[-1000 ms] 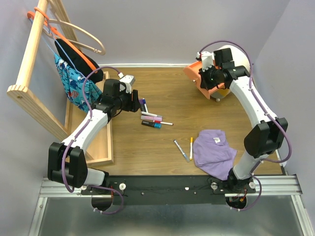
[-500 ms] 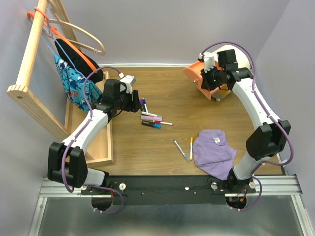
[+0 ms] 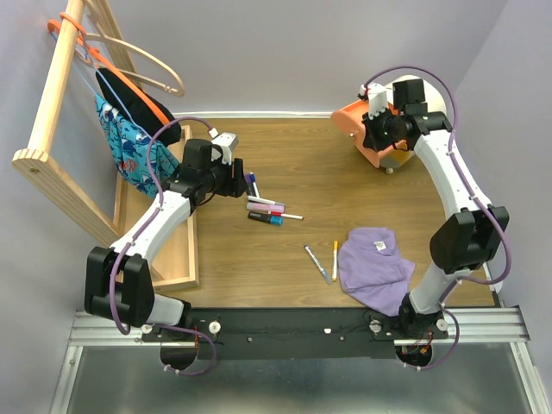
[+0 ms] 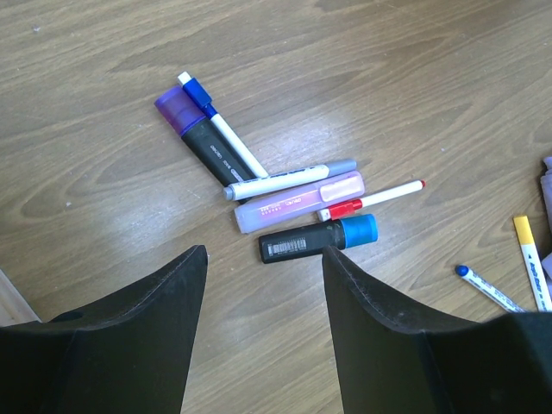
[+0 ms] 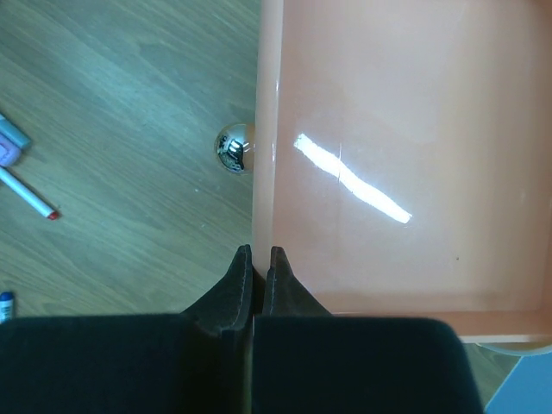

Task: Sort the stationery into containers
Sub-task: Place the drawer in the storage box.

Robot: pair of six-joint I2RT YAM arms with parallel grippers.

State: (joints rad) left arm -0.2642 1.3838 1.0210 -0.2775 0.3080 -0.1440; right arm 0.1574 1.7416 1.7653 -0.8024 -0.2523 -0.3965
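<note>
Several pens and markers (image 3: 263,207) lie in a heap left of the table's middle: a purple-capped marker (image 4: 191,129), a blue pen (image 4: 226,142), a white pen (image 4: 289,179), a pink bar (image 4: 297,200) and a blue-capped black marker (image 4: 319,240). My left gripper (image 4: 263,259) hovers open just above them, holding nothing. A yellow pen (image 3: 335,257) and a blue-tipped pen (image 3: 317,263) lie apart near the front. At the back right, my right gripper (image 5: 260,253) is shut on the front wall of the orange drawer (image 5: 388,129), beside its shiny knob (image 5: 234,147).
A purple cloth (image 3: 373,267) lies front right, next to the two loose pens. A long wooden tray (image 3: 177,259) runs along the left edge. Behind it stands a wooden rack (image 3: 60,112) with hangers and hanging fabric.
My right arm has shifted to the right and back, taking the orange drawer with it. The left arm and the pens have not moved.
</note>
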